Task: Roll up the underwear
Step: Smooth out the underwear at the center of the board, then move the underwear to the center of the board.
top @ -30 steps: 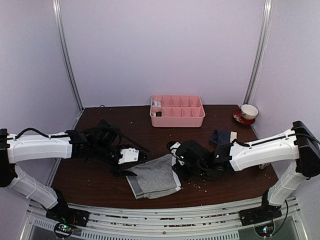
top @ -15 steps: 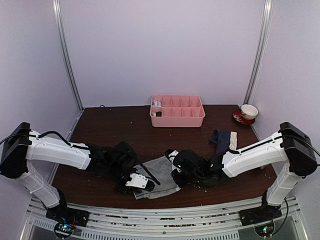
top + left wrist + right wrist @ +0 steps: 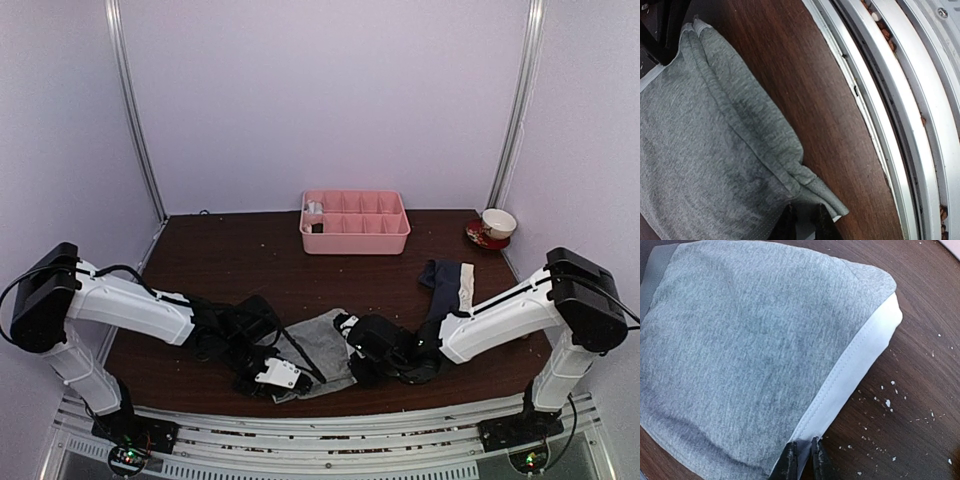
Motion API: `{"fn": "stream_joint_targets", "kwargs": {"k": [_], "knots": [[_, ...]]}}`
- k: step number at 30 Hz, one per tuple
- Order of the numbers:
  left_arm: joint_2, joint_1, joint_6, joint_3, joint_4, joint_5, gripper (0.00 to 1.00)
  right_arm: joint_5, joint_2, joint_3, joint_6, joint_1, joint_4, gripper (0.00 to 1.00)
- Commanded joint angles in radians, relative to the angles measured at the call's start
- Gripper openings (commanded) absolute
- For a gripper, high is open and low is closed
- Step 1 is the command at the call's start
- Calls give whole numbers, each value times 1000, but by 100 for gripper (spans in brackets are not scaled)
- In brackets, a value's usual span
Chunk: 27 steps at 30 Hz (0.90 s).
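1. Left gripper (image 3: 272,378), lower left of centre in the overhead view, clenched on the near corner of the grey underwear (image 3: 318,342).
2. Grey underwear lying flat at lower centre. Navy underwear (image 3: 446,280) right of centre, well apart, untouched.
3. Right gripper (image 3: 358,352), just right of the grey cloth, nipped shut on its pale edge band.
4. Judged best: lift both held points level, keep the edge between them taut, and turn it over evenly so the roll starts straight.
5. In the left wrist view: metal rail (image 3: 900,125) close beside the hem. Only in the right wrist view: crumbs (image 3: 887,402) on the wood, lower right.
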<state>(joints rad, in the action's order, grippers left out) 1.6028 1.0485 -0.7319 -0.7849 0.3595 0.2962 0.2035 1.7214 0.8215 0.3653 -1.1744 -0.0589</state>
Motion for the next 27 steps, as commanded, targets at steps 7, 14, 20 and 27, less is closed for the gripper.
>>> {"fn": "stream_joint_targets", "kwargs": {"k": [7, 14, 20, 27], "knots": [[7, 11, -52, -6, 69, 55, 18, 167, 40, 14, 15, -7, -150, 11], [-64, 10, -40, -94, 85, 57, 55, 207, -6, 101, -29, -7, -189, 18], [-191, -4, -37, -137, 87, 43, 86, 256, -77, 117, -38, -7, -233, 60], [-347, -121, 20, -52, -66, -5, 98, 326, -122, 132, -63, 25, -201, 99]]}}
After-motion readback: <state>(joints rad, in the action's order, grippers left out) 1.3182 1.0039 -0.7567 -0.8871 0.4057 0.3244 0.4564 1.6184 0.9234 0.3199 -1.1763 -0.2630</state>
